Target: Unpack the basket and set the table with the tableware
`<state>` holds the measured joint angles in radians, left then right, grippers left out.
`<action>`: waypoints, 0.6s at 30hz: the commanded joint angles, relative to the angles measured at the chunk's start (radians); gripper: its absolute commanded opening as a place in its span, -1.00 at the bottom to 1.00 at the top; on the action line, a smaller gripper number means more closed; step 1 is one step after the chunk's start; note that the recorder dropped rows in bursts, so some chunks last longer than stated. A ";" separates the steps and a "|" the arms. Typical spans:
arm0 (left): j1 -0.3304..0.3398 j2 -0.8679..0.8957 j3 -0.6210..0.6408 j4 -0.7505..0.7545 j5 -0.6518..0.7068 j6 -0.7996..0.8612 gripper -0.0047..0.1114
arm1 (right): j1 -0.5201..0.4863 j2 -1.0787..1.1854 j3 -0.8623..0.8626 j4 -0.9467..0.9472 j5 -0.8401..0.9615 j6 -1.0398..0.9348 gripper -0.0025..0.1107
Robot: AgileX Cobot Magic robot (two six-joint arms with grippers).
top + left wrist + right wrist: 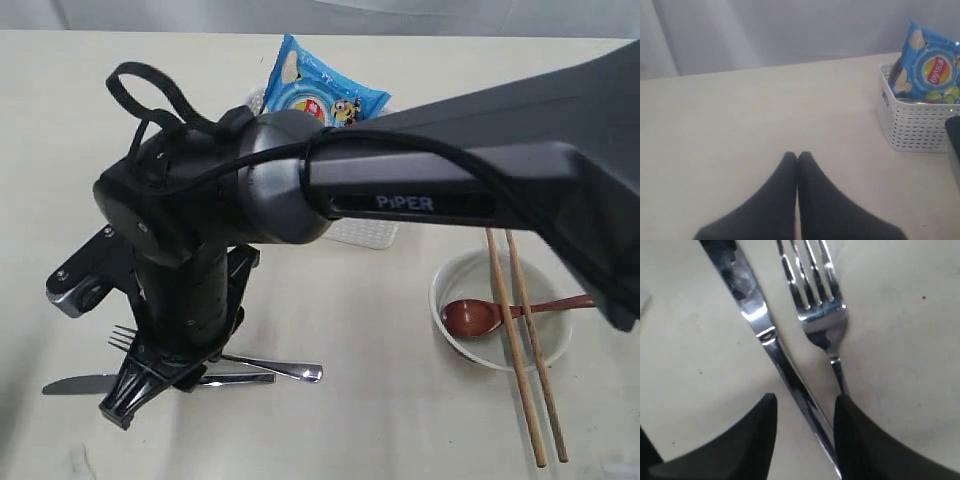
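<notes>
Starting on the left side of the table: the knife and fork lie flat side by side, well away from the far edge. Blade and tines both point toward the left edge. The right arm stretches over from the right side, and the right gripper hangs low over the two handles. Its jaws are apart. From the right wrist camera, the knife handle runs through the gap between them, while the fork handle tucks in under one finger. It looks like the fork is touching that finger, but I honestly can't be sure from this angle. Both pieces sit on the table, not lifted.

The left gripper only shows up in its own wrist camera. Its jaws are pressed together with nothing in them, above a bare patch of table and well apart from the basket.

In the middle, the basket sits close to the far edge, mostly hidden behind the arm. A blue chip bag stands up out of it.

Over on the right side there's the off-white bowl. The dark red-brown spoon lies in it, with its handle over the rim toward the right edge. The wooden chopsticks rest across the bowl, poking well past the rim toward the near edge.
</notes>
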<state>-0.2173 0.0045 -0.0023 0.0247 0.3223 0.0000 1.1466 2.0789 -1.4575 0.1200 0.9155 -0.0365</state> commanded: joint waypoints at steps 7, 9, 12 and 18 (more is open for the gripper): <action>-0.004 -0.005 0.002 -0.004 -0.002 0.000 -0.92 | -0.004 0.023 -0.005 -0.129 -0.090 -0.013 -0.30; -0.004 -0.005 0.002 -0.004 -0.002 0.000 -0.92 | -0.004 0.023 -0.005 -0.129 -0.090 -0.013 -0.30; -0.004 -0.005 0.002 -0.004 -0.002 0.000 -0.92 | -0.002 0.034 -0.005 -0.120 -0.076 -0.048 -0.30; -0.004 -0.005 0.002 -0.004 -0.002 0.000 -0.92 | 0.007 0.073 -0.005 -0.128 -0.072 -0.055 -0.30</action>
<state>-0.2173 0.0045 -0.0023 0.0247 0.3223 0.0000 1.1489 2.1345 -1.4575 0.0000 0.8363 -0.0823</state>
